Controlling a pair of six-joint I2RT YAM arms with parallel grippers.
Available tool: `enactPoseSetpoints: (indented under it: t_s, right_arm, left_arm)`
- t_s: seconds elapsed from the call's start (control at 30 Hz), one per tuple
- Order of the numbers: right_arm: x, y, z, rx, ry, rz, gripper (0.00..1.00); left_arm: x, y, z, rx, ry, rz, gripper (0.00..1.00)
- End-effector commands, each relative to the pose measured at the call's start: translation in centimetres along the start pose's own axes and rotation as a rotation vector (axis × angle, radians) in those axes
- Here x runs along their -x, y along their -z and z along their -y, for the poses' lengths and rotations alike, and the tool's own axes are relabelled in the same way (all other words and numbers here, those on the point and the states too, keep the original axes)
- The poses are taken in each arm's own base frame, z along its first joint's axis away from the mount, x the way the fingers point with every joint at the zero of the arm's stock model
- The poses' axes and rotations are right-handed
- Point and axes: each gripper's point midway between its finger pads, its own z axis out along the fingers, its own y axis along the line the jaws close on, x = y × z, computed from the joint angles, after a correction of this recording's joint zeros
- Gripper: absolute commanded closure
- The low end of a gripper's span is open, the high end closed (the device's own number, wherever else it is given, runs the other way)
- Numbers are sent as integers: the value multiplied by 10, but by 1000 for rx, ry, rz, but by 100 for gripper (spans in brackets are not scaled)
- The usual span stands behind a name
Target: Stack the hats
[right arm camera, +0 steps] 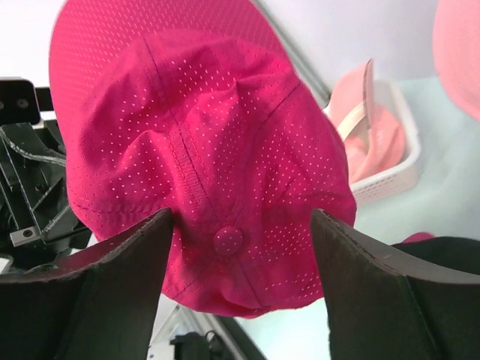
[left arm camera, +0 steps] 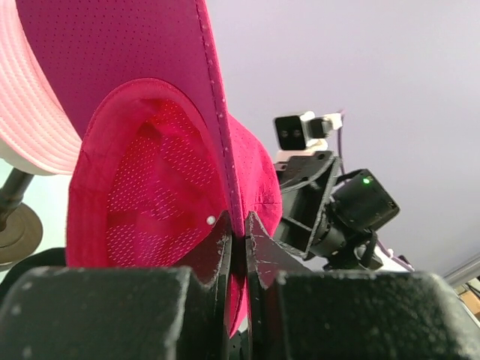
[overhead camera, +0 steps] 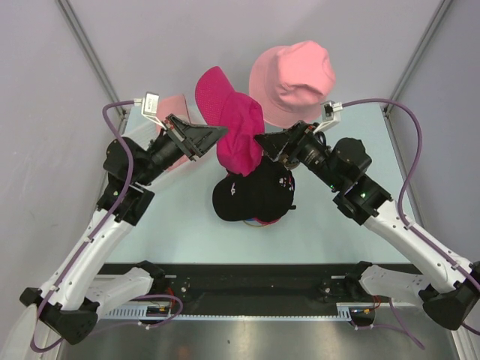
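A magenta peaked cap hangs in the air above the middle of the table. My left gripper is shut on its rim, with the cap's inside facing that wrist camera. My right gripper is open, one finger on each side of the cap's crown near its top button. A black cap sits raised off the table right below, with a blue edge showing under it. At the back stands a salmon-pink bucket hat. A light-pink cap lies in the white basket.
The white basket sits at the back left, mostly behind my left arm. The bucket hat rests on a stand whose round base shows in the left wrist view. Both forearms meet over the table's middle. Grey walls close in the sides.
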Motion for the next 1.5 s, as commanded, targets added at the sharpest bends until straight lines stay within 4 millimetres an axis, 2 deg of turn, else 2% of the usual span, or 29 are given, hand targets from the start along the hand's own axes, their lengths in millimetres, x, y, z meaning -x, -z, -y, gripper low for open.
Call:
enactPoseSetpoints:
  t_s: [0.0,0.13,0.17,0.33,0.37,0.5,0.57,0.6,0.67,0.73,0.77,0.8,0.9,1.03,1.07,1.13,1.17,1.2,1.27,1.3,1.33,1.43,1.47]
  right_arm:
    - [12,-2,-29,119,-42,14,24]
    - [11,-2,-34,156,-63,10,36]
    - [11,-2,-36,167,-66,6,44]
    - [10,-2,-33,168,-80,3,63]
    - [10,-1,-31,164,-80,7,74]
    - [16,4,-27,138,-70,20,99]
    - [25,9,-24,107,-36,33,100]
    - [28,10,-22,90,-23,31,100]
    - [31,16,-17,37,32,-3,100]
    - [29,17,-14,6,67,-49,100]
    - [14,20,-4,-34,91,-129,100]
    - [13,17,-2,-49,108,-158,100]
    - [-19,21,20,-115,116,-297,100]
    - [-50,22,41,-141,127,-372,100]
    - [-53,21,43,-139,130,-375,100]
    - [-63,19,49,-135,131,-386,100]
    - [-65,18,50,-129,130,-392,100]
    - [-68,16,51,-123,128,-398,100]
    - [-69,11,45,-94,126,-408,100]
    - [-69,9,41,-80,132,-411,100]
    - [-69,8,35,-57,149,-417,100]
    - [-60,-2,20,-20,193,-413,100]
    - [-51,-9,8,5,208,-398,100]
  left_arm:
    - [9,1,22,-83,-51,32,100]
    - [7,0,24,-100,-48,21,100]
    - [6,0,23,-99,-47,20,100]
    - [5,2,27,-115,-53,18,100]
    - [6,2,27,-117,-56,20,100]
    - [-2,7,21,-107,-78,5,100]
    - [-14,9,7,-70,-67,-17,98]
    - [-20,11,0,-50,-69,-31,86]
    - [-34,16,-14,-19,-62,-63,78]
    - [-45,22,-22,-5,-68,-92,57]
    - [-55,25,-31,14,-58,-114,45]
    - [-62,28,-38,32,-58,-128,21]
    - [-80,43,-58,84,-44,-132,1]
    - [-112,63,-92,175,-7,-174,0]
    - [-127,70,-104,208,12,-207,0]
    - [-139,78,-109,211,31,-229,0]
    - [-150,85,-118,234,53,-250,0]
    - [-151,90,-115,230,54,-248,0]
    - [-154,101,-126,304,52,-249,0]
    - [-148,106,-123,315,33,-223,0]
    - [-141,109,-130,363,15,-189,0]
    - [-123,118,-134,452,-18,-133,0]
    - [-113,119,-131,463,-30,-114,0]
